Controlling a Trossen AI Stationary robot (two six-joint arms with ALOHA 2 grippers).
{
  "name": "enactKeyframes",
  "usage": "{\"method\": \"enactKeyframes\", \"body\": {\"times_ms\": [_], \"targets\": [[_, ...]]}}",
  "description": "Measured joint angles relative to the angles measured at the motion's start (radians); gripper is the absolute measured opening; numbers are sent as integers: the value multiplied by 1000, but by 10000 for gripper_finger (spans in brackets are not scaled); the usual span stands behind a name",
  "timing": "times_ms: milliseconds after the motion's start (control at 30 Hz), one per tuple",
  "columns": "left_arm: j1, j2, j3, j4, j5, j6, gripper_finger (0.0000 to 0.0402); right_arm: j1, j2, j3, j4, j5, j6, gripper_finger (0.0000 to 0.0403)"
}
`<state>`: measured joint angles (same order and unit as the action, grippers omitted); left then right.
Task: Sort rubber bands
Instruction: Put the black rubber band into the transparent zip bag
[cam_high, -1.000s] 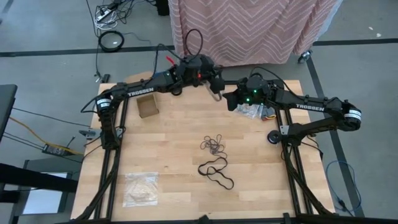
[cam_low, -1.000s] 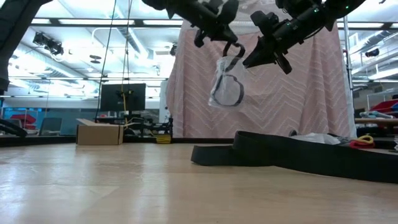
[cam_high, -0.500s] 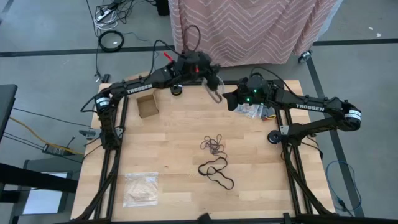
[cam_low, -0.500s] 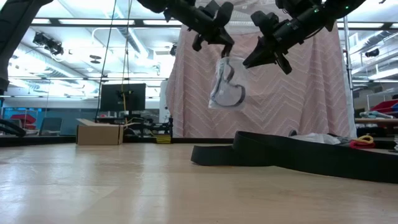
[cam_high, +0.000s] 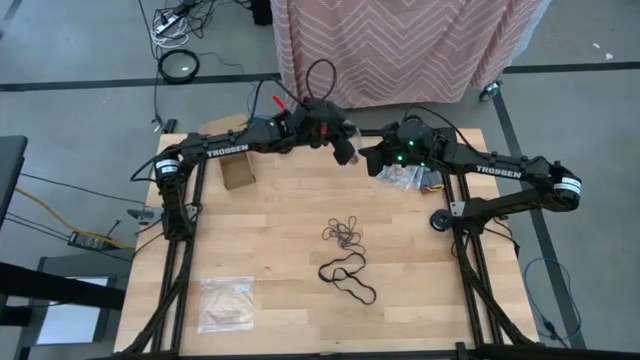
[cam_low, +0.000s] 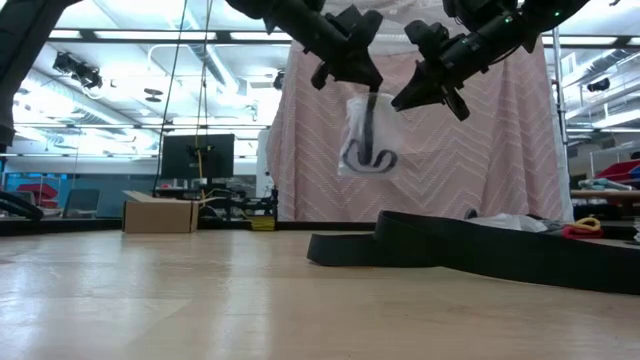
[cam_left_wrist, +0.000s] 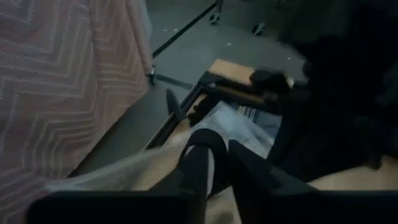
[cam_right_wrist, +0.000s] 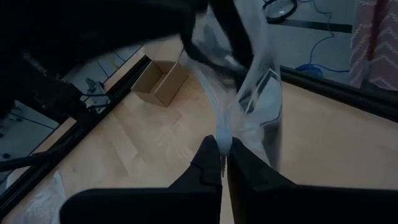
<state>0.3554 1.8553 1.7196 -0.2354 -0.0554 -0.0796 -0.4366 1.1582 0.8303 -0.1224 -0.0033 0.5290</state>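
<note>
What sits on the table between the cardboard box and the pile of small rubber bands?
Nothing: in the high view, bare wood separates the cardboard box from the small rubber bands.

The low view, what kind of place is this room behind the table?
Probably a robotics lab or workshop: an open ceiling with strip lights, a monitor on a bench behind a cardboard box, and a pink zigzag curtain screening off the table.
</note>
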Motion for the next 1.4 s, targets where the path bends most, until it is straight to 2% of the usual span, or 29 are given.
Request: {"method": "enactKeyframes", "body": {"times_ms": [167,300,467,533,633,733,833,900,967,1067,1233,1400], "targets": [[5,-2,6,-16,128,-25,148,0,0,0,-5,-44,-28,0],[14,-23,6,-54,179,-55,171,-2,-8,0,-16,-66,-36,0],[25,-35,7,-155,90,-58,171,-6,-19,0,-12,-64,-36,0],[34,-44,6,-179,98,-56,168,-9,-26,0,-21,-77,-44,0],[47,-84,7,-227,214,-1,167,-27,-42,0,-70,-182,-118,0],[45,-120,9,-376,352,93,166,-54,-59,0,-226,-346,-226,0],[23,-123,5,-584,416,190,163,-58,-71,0,-420,-476,-384,0],[-1,-122,-19,-662,431,228,161,-49,-74,0,-519,-520,-450,0],[-33,-123,-71,-660,435,233,161,-43,-74,0,-598,-499,-475,0],[-98,-120,-182,-601,449,227,161,-37,-74,0,-627,-377,-449,0],[-227,-120,-410,-296,460,146,161,-47,-78,0,-525,-210,-347,0],[-341,-119,-584,-18,427,11,161,-79,-78,0,-374,-122,-266,0]]}}
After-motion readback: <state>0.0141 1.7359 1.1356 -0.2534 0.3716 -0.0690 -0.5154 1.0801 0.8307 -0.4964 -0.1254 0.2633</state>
